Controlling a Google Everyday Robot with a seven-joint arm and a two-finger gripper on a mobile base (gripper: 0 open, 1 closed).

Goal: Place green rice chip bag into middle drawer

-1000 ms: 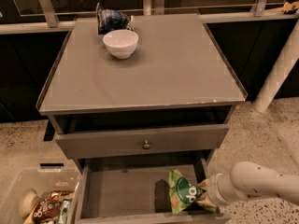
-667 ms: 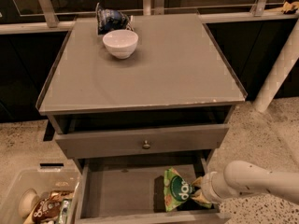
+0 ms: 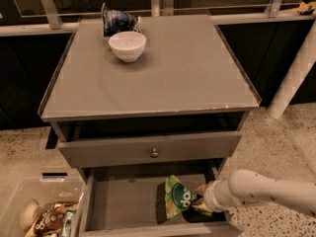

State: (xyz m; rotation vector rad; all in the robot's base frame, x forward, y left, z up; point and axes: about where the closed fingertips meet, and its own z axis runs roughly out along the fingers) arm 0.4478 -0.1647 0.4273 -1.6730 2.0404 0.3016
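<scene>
The green rice chip bag (image 3: pixel 178 197) is inside the open middle drawer (image 3: pixel 123 206), at its right side, tilted with its round dark logo facing up. My gripper (image 3: pixel 198 200) reaches in from the right on a white arm and sits at the bag's right edge, touching it. The bag's lower edge is close to the drawer floor. The drawer is pulled out below the closed drawer front with the small metal knob (image 3: pixel 154 153).
A white bowl (image 3: pixel 127 45) and a dark blue snack bag (image 3: pixel 117 20) stand at the back left of the grey cabinet top (image 3: pixel 187 73). A clear bin (image 3: pixel 44 214) with snacks sits on the floor at the lower left. A white post (image 3: pixel 295 75) stands at the right.
My gripper has carried the green bag leftward and a little deeper into the drawer. The arm reaches further in from the right.
</scene>
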